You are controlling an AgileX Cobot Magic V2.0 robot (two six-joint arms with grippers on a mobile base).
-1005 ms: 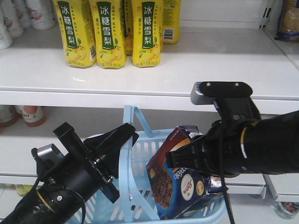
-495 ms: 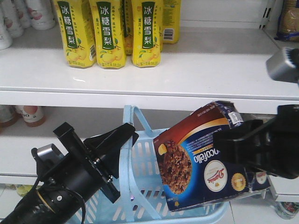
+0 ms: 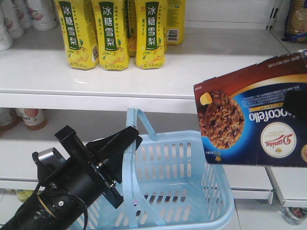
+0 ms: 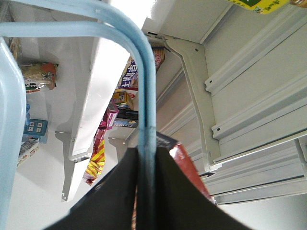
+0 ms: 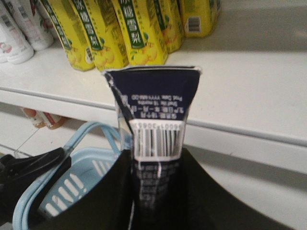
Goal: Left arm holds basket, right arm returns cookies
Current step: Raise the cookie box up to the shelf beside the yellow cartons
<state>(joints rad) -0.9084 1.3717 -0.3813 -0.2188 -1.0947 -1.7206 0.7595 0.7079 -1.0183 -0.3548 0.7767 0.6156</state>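
Note:
The light blue basket [image 3: 218, 203] hangs low in the middle of the front view, with nothing showing inside it. My left gripper [image 3: 130, 137] is shut on one of its hoop handles [image 3: 139, 118]. The left wrist view shows that handle [image 4: 145, 86] pinched between the black fingers [image 4: 108, 194]. The navy cookies box [image 3: 254, 120] is held tilted at the right, above the basket and level with the shelf edge. In the right wrist view my right gripper [image 5: 156, 160] is shut on the box [image 5: 156, 103], barcode end outward. The right gripper itself is mostly hidden in the front view.
Yellow drink bottles [image 3: 112, 33] stand at the back left of the white upper shelf [image 3: 206, 72]. White bottles [image 3: 14, 17] stand at its far left, and a packet [image 3: 295, 21] sits on the neighbouring shelf at the right. Small bottles [image 3: 31, 117] stand on the lower shelf.
The cookies box has come up out of the basket and moved up and right. The right arm has mostly left the front view. The left arm and basket have stayed still.

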